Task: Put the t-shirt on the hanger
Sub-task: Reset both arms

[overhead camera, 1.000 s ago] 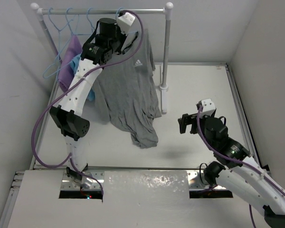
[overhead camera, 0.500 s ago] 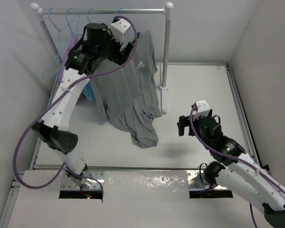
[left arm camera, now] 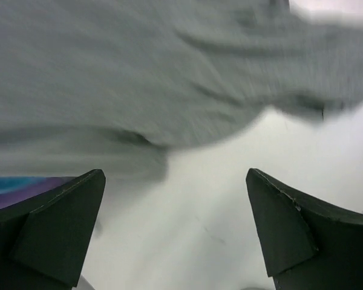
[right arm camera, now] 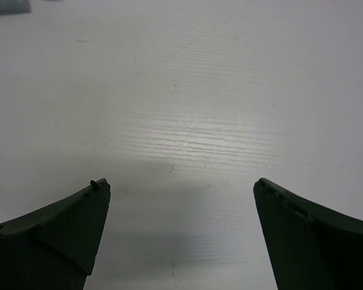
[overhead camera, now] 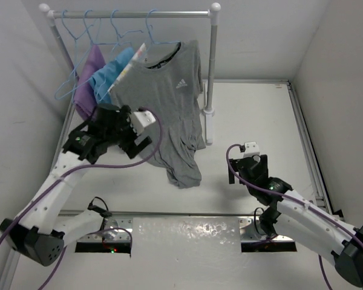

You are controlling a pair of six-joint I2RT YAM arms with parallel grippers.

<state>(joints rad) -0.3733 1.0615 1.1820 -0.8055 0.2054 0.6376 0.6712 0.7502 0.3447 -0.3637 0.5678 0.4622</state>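
The grey t-shirt (overhead camera: 163,96) hangs from a light-blue hanger (overhead camera: 151,30) hooked on the rail, and its hem trails onto the table. My left gripper (overhead camera: 138,142) stands open, raised and to the left of the shirt, touching nothing. In the left wrist view the shirt (left arm camera: 139,78) is a blur above the open left gripper (left arm camera: 175,174). Over bare table at the right, my right gripper (overhead camera: 242,169) is open. The right wrist view shows only white table between the right gripper's (right arm camera: 181,181) fingers.
A white rack with a top rail (overhead camera: 133,13) and a right post (overhead camera: 212,72) stands at the back. A purple cloth (overhead camera: 88,84) and a blue cloth (overhead camera: 109,78) hang left of the shirt. Spare blue hangers (overhead camera: 78,36) hang on the rail's left end.
My left gripper opened at the rail, let go, and swung down and back to the front left. The shirt stays hanging. My right arm drew back and sank a good way.
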